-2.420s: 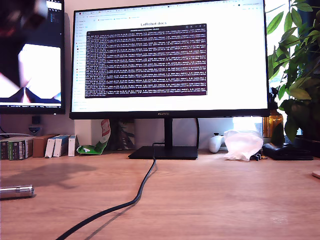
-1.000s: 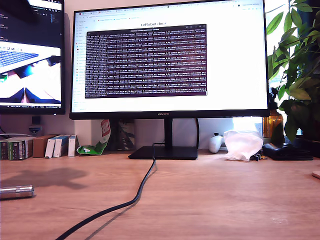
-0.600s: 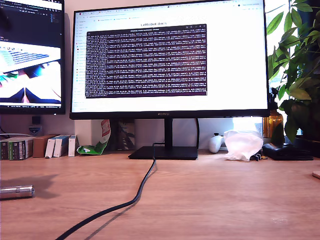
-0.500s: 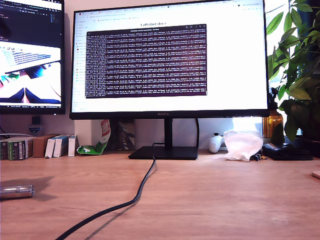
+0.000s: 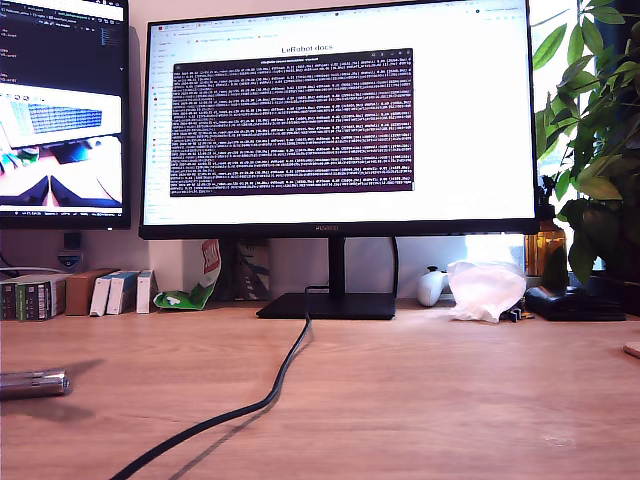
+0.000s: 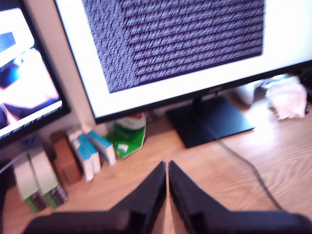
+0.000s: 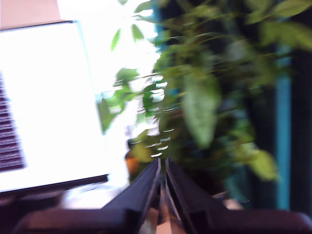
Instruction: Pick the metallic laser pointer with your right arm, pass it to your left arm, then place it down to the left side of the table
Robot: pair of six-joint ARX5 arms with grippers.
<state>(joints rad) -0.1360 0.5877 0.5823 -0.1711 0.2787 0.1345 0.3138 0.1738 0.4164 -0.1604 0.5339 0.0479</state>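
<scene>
Exterior view shows the metallic laser pointer [image 5: 33,382] lying flat at that view's left table [image 5: 420,390] edge, long axis sideways, out of sight of both my first gripper [image 6: 167,168] and second gripper [image 7: 163,165], fingers nearly together, holding nothing.

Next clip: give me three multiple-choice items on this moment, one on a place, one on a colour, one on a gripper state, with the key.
1. Where does the short shiny silver metal laser pointer lie?
A. at the exterior view's left edge of the wood-grain table
B. under the plant
C. on the monitor stand

2. What colour is the cable crossing the table?
A. white
B. black
C. red

3. How stand the jaws of my first gripper?
A. wide open
B. holding the pointer
C. shut on nothing

Key: 1 A, it lies flat at that edge. 2 B, it shows black. 3 C, the tips meet with nothing between.
</scene>
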